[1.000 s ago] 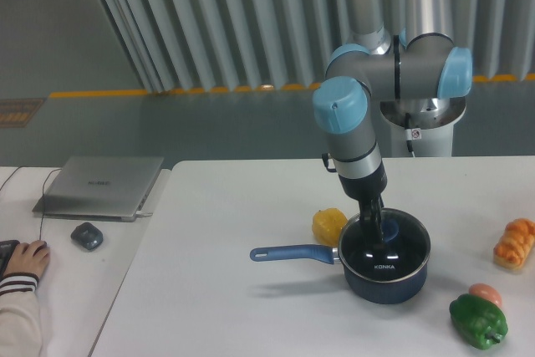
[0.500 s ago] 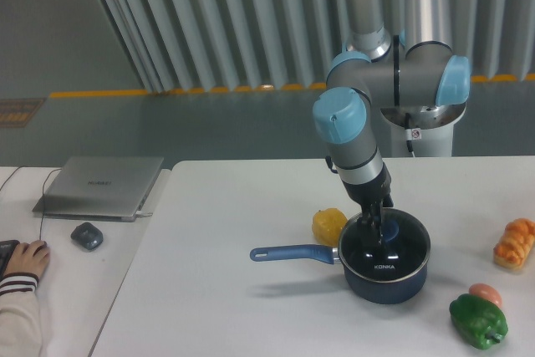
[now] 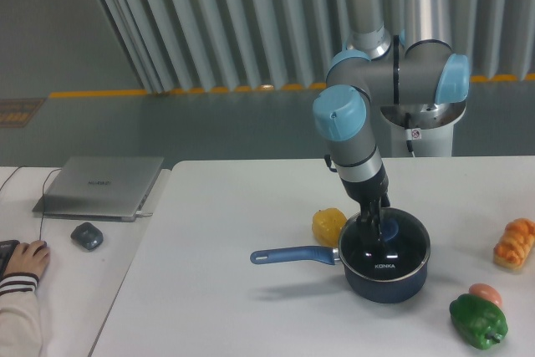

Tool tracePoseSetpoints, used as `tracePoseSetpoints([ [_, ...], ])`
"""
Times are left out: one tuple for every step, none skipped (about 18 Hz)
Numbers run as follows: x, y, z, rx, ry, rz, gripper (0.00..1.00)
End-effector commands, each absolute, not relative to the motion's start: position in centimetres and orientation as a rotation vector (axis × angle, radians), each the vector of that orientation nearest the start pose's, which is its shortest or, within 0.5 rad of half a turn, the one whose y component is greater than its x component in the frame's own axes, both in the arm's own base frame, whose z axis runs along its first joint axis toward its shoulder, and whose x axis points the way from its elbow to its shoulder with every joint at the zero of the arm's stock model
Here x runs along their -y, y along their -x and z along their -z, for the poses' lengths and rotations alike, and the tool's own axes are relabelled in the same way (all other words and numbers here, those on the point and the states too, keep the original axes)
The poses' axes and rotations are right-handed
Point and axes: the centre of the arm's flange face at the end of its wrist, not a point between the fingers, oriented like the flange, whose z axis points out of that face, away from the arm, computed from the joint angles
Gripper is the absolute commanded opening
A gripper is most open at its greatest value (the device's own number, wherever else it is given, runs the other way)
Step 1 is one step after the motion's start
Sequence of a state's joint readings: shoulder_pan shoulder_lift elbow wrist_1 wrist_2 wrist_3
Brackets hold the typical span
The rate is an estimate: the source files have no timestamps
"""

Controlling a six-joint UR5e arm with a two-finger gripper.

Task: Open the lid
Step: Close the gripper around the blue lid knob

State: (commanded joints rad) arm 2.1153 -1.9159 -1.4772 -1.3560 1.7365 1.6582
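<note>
I have the gripper down on the knob of the lid, which sits on the pan; can't tell if it's clamped; grasp step, next I lift straight up

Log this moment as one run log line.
phase: grasping | gripper: at blue knob, closure unclear | round clear glass lid: on dark blue saucepan

Yellow pepper just beside saucepan; handle left.

text: "KONKA" | on: lid (white lettering, front edge) | laptop logo: unreadable
</note>
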Motion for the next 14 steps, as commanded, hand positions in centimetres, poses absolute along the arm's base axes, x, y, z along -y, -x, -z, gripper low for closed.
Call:
tracePoseSetpoints([
  [-59.08,22.12,-36.37,-1.751,2.803,-0.072,0.85],
  [-59.13,22.16,-36.52,-1.75,2.803,-0.078,0.82],
  [-59.23,22.23,-36.64,-1.749,2.802,-0.082,0.78],
  [-59.31,22.27,-36.69,-1.746,2.803,-0.085,0.73],
  [-59.39,22.31,-36.91,-1.742,2.801,-0.09,0.71],
  [-59.43,22.33,-37.04,-1.741,2.801,-0.093,0.71],
  [-59.41,22.32,-36.97,-1.739,2.802,-0.091,0.7],
  [-59.43,22.33,-36.88,-1.727,2.811,-0.09,0.65],
  [-59.46,22.35,-36.95,-1.709,2.82,-0.093,0.63],
  [-59.42,22.32,-36.86,-1.701,2.826,-0.09,0.6],
  [-59.45,22.23,-36.86,-1.69,2.833,-0.091,0.53],
  [-59.45,22.23,-36.86,-1.675,2.841,-0.093,0.51],
  [-59.44,22.22,-36.84,-1.675,2.842,-0.09,0.5],
  [-59.4,22.2,-36.76,-1.674,2.844,-0.086,0.47],
])
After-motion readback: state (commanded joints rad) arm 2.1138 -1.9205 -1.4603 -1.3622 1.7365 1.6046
